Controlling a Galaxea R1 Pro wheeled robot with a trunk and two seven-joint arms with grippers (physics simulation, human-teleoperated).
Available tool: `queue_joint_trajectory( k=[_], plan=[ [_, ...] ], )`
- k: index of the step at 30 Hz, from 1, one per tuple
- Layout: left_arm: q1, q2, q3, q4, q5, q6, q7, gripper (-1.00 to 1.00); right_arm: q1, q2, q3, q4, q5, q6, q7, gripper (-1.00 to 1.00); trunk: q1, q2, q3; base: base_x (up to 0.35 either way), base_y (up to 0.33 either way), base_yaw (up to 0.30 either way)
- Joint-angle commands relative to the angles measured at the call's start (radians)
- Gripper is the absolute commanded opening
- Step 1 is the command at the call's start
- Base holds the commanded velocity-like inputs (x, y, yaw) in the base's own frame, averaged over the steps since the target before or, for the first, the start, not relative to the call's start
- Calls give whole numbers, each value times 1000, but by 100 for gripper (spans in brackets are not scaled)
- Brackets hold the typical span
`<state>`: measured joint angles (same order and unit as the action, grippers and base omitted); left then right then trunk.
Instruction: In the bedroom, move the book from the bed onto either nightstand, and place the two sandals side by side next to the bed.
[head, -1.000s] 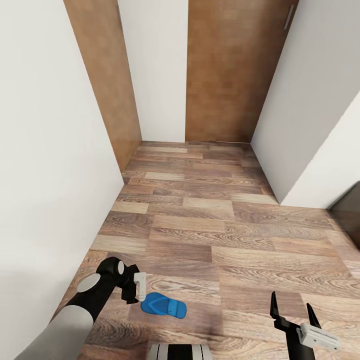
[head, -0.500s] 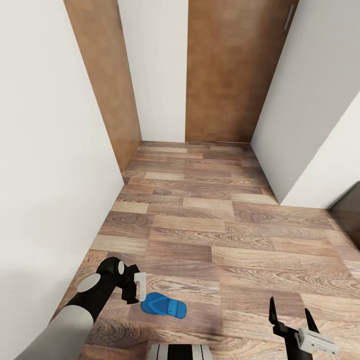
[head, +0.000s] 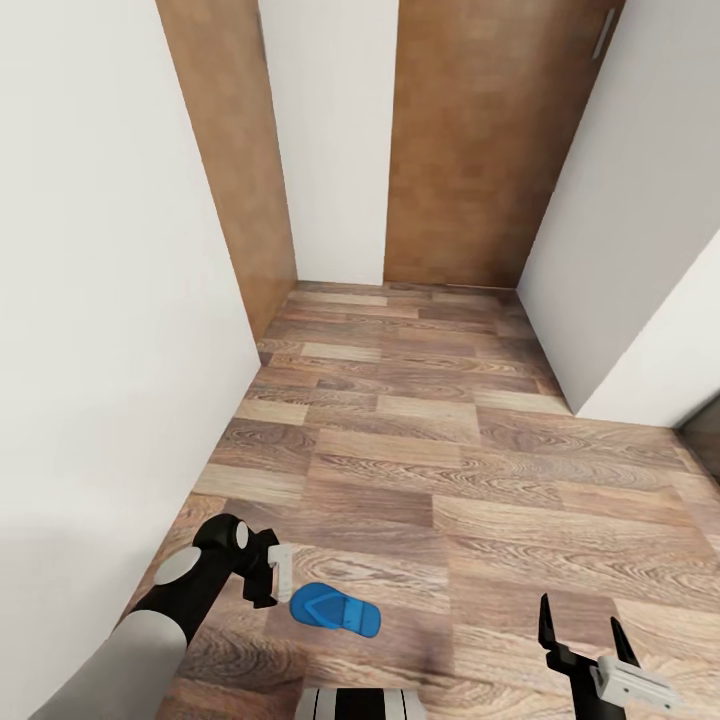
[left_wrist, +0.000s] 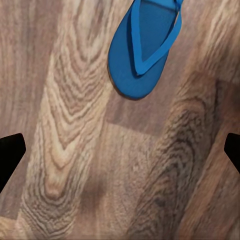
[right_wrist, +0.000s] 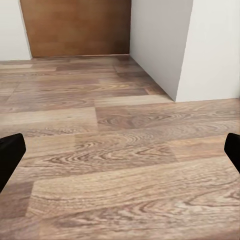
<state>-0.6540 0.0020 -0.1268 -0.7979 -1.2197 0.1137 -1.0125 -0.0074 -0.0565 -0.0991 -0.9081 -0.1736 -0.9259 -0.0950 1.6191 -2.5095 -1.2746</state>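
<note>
Wood-plank floor (head: 480, 470), white walls, brown doors. Left gripper (left_wrist: 120, 150) spread wide, empty, above floor; one blue sandal (left_wrist: 142, 47) lies just beyond its fingers. Right gripper (head: 580, 625) open, empty. Risk: descent from here closes on bare planks, or nudges sandal away.

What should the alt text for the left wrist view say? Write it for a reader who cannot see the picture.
A bright blue sandal lies flat on the wood-plank floor, strap side up. The left gripper hangs open above bare floor, its dark jaws at the two side edges of the picture, holding nothing.
</note>
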Motion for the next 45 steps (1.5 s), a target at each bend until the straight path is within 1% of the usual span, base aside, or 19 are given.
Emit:
queue_joint_trajectory(
  k=[1,14,26,30,36,45],
  plan=[
    [-1,1,-2,-1,0,11,-4,100,0,0,2,0,0,-2,-5,100,0,0,-1,0,0,20],
    [0,1,-2,-1,0,10,-4,100,0,2,3,0,0,-2,-5,100,0,0,-1,0,0,11],
    [0,1,-2,-1,0,10,-4,100,0,3,3,0,1,-2,-5,100,0,0,-1,0,0,-209],
    [0,0,-3,-1,0,9,-4,100,0,3,4,-1,1,-2,-5,100,0,0,-1,0,36,-29],
    [0,-1,-5,-1,0,10,-3,100,0,3,4,-2,2,-2,-5,100,0,0,-1,0,169,-5],
    [0,-1,-5,-1,0,10,-3,100,0,1,4,-2,2,-2,-5,100,0,0,-1,0,16,0]
  ],
)
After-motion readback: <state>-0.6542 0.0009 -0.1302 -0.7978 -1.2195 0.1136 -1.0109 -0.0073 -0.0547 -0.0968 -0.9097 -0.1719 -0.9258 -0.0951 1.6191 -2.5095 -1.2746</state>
